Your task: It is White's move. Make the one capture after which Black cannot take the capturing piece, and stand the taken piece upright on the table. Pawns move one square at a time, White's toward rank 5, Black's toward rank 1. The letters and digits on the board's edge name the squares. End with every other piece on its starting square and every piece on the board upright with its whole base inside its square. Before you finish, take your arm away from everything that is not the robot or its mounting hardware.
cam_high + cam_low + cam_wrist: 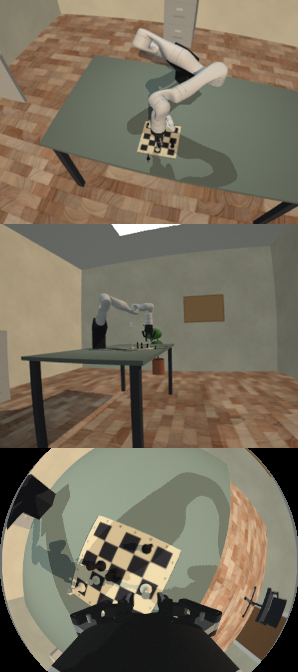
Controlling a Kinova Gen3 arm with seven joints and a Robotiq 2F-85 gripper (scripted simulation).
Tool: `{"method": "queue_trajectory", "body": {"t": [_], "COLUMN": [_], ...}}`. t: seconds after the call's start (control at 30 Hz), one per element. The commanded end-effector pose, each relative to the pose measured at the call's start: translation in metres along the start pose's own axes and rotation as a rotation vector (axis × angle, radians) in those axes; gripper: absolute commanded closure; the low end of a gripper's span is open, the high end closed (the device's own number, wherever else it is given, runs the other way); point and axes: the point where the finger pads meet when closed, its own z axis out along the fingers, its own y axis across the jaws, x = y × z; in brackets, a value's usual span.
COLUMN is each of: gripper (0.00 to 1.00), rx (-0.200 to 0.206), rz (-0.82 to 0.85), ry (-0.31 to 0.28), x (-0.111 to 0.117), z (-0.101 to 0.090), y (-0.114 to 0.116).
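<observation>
1. The desk has a smooth, matt green top; its dark legs look like painted metal.
2. The board, near the desk's long edge opposite the arm's base, looks flat and matt.
3. The arm looks like smooth plastic with a soft sheen; the gripper is mostly matt black, greyer and metal-like at its joints.
4. Beyond the desk's edges, the floor is wood-grained blocks.
</observation>
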Motion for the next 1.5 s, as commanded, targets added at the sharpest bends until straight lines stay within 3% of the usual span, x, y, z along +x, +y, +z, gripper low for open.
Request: {"method": "queue_trajectory", "body": {"t": [0.0,0.4,1.07,1.47], "gripper": [0.59,0.59,0.59,0.59], "rx": [-0.002,-0.002,-0.002,-0.002], "rz": [0.000,0.000,0.000,0.000], "ry": [0.000,0.000,0.000,0.000], "x": [0.000,0.000,0.000,0.000], "z": [-0.001,0.002,0.037,0.039], "y": [0.001,0.001,0.001,0.001]}}
